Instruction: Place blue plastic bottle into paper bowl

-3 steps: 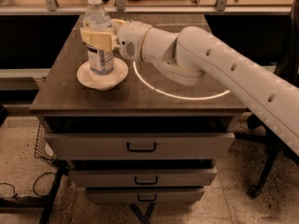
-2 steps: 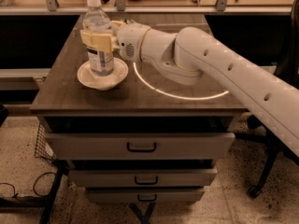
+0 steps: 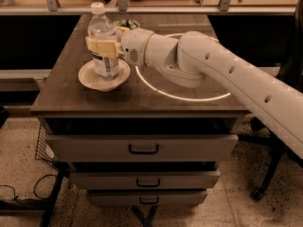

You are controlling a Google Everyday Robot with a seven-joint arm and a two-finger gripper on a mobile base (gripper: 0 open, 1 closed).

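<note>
The blue plastic bottle (image 3: 102,44), clear with a white cap and a white label, stands upright inside the paper bowl (image 3: 90,79) on the left part of the dark wooden table top. My gripper (image 3: 102,47) reaches in from the right, and its cream fingers (image 3: 97,46) wrap around the bottle's middle, shut on it. The white arm runs from the gripper to the right edge of the view.
A green and white snack bag (image 3: 124,24) lies behind the gripper, mostly hidden. A bright ring of light (image 3: 189,96) lies on the table top (image 3: 61,93). Drawers (image 3: 142,148) sit below, a railing at the back, a chair base at right.
The bottle has come down slightly with the gripper and now rests in the bowl. The arm has hardly moved otherwise.
</note>
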